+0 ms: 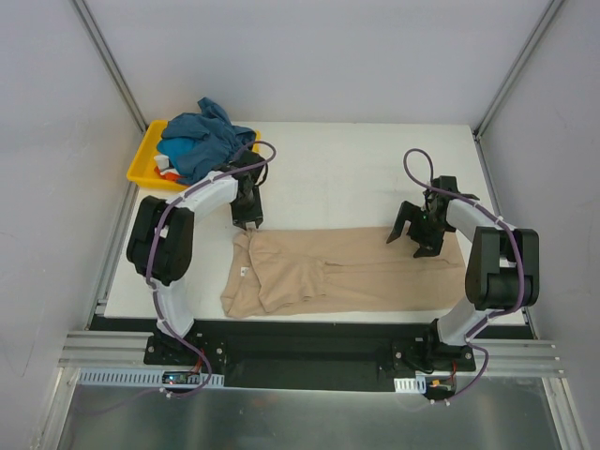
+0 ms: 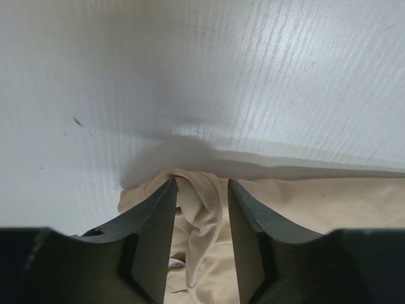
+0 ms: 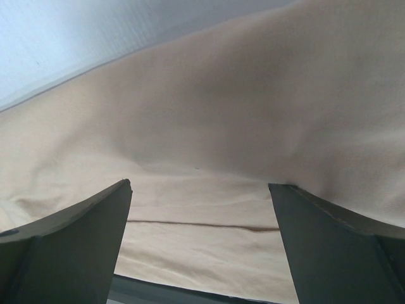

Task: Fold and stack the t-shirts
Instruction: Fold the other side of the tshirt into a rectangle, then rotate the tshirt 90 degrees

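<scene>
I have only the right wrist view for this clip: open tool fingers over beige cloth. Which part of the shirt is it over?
Observer: The right tool hangs over the right end of the beige t-shirt, which lies lengthwise along the near side of the table.
Operator: Where is the left tool?
Observer: The left tool is at the shirt's far left corner. A bunched fold of cloth sits between its fingers, but I can't tell whether it is clamped.
Operator: Are there other shirts around?
Observer: Yes, a teal-blue t-shirt is heaped in the yellow tray at the table's far left corner.
</scene>
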`<move>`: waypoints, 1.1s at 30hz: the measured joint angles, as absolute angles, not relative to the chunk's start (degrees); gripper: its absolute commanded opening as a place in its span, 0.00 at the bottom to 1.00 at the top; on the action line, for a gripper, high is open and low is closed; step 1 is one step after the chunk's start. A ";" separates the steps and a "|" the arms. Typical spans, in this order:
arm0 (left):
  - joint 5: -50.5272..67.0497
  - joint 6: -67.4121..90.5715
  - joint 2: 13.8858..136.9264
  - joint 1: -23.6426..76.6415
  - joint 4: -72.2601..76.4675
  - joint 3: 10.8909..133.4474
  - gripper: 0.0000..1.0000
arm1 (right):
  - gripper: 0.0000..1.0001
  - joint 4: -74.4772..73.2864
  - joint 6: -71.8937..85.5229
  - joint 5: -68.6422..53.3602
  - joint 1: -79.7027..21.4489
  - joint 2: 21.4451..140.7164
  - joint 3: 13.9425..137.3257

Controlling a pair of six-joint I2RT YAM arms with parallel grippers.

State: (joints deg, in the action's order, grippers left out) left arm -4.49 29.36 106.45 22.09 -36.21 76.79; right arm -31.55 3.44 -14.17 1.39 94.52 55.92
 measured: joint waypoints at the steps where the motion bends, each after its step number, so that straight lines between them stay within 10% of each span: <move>1: -4.38 29.17 106.83 22.11 -36.29 76.90 0.33 | 0.97 -31.68 3.46 -14.15 1.37 94.61 56.03; 7: -4.62 27.88 108.81 22.46 -36.60 78.00 0.00 | 0.97 -31.92 3.44 -14.11 1.37 94.85 56.29; 25: -12.25 28.82 103.07 22.11 -38.52 74.11 0.01 | 0.97 -31.99 3.51 -13.69 1.28 94.89 56.34; 33: -14.02 30.09 102.15 20.03 -40.10 74.08 0.28 | 0.97 -32.03 3.51 -13.43 1.28 94.89 56.36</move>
